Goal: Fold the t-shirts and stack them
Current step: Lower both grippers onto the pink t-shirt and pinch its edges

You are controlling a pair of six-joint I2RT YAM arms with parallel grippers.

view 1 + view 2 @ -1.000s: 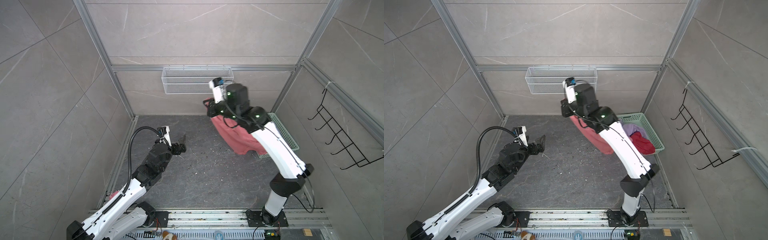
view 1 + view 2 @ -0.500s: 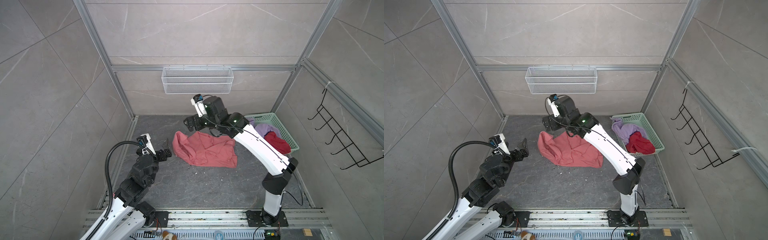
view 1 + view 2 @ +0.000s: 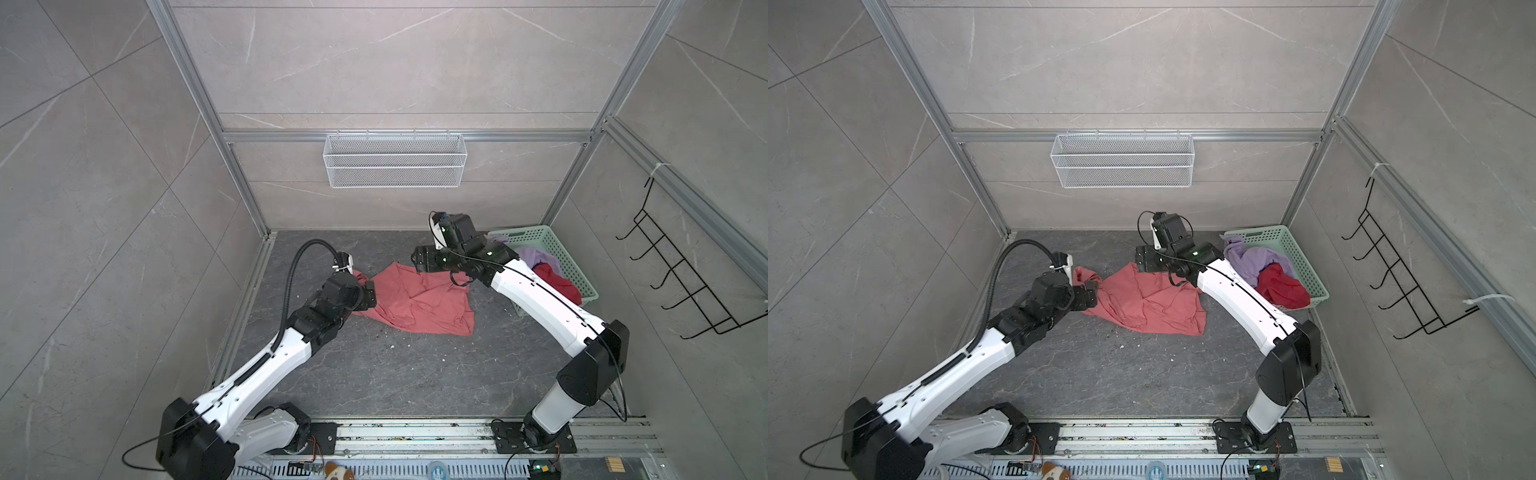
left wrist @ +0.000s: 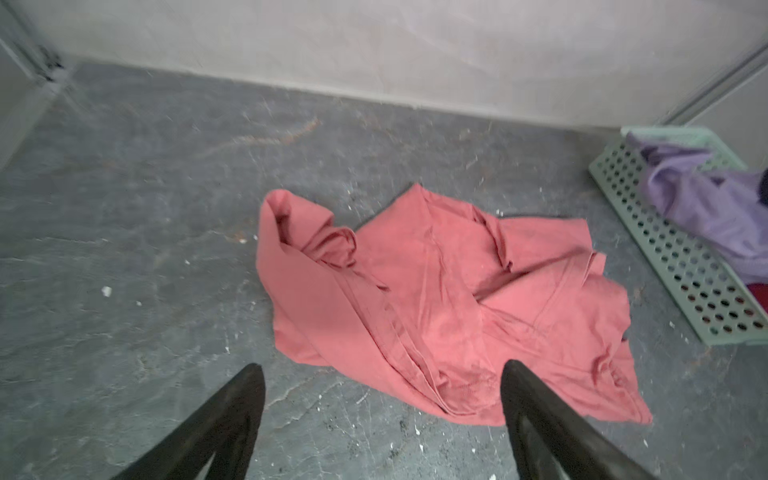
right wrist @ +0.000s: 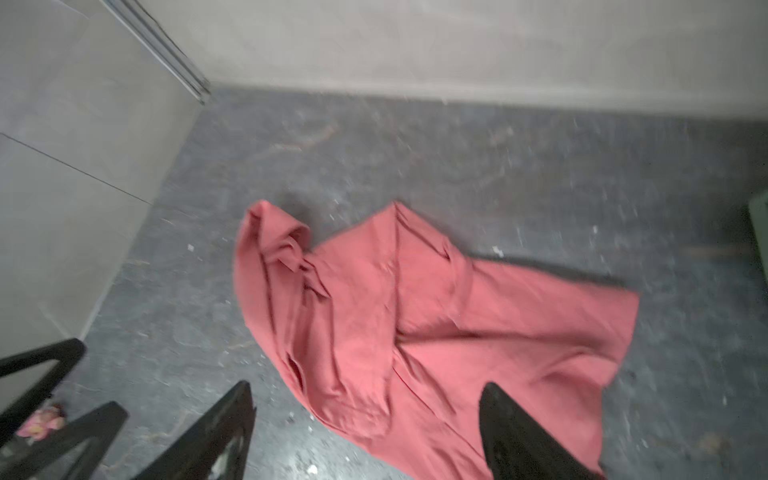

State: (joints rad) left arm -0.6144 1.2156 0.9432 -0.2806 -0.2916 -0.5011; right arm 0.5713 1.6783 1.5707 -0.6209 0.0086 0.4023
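A salmon-pink t-shirt (image 3: 419, 301) (image 3: 1146, 301) lies crumpled on the dark floor in both top views. My left gripper (image 3: 368, 295) (image 3: 1090, 297) hovers at its left edge, open. In the left wrist view the pink t-shirt (image 4: 436, 291) spreads just beyond the open left gripper (image 4: 382, 374). My right gripper (image 3: 422, 262) (image 3: 1144, 259) is over the t-shirt's far edge, open and empty. In the right wrist view the pink cloth (image 5: 415, 311) lies under the right gripper (image 5: 365, 390). A lilac t-shirt (image 3: 1250, 262) and a deep-red t-shirt (image 3: 1281, 289) sit in the basket.
The mint-green lattice basket (image 3: 552, 249) (image 3: 1296, 245) stands at the back right against the wall. A white wire shelf (image 3: 395, 160) hangs on the back wall and a black hook rack (image 3: 681, 282) on the right wall. Metal frame posts edge the floor.
The right gripper carried the pink t-shirt from above the basket to the floor's middle, let it go and came down further right. The left arm swung in to the t-shirt's left edge.
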